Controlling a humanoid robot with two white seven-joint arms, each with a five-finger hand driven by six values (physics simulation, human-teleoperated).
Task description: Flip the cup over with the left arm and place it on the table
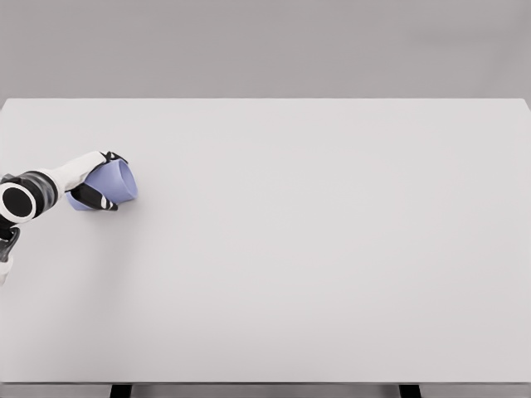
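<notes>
A light blue-violet cup (116,182) lies tilted on its side at the left of the white table (315,249), its mouth facing right. My left hand (101,180) is wrapped around it, black fingers curled over its top and under its lower side. The white left arm (37,192) comes in from the left edge. The cup's base is hidden behind the hand. Whether the cup touches the table cannot be told. The right arm is out of view.
The table's far edge (265,99) runs below a plain grey wall. Its near edge (265,383) lies at the bottom of the picture, with two dark table legs showing under it.
</notes>
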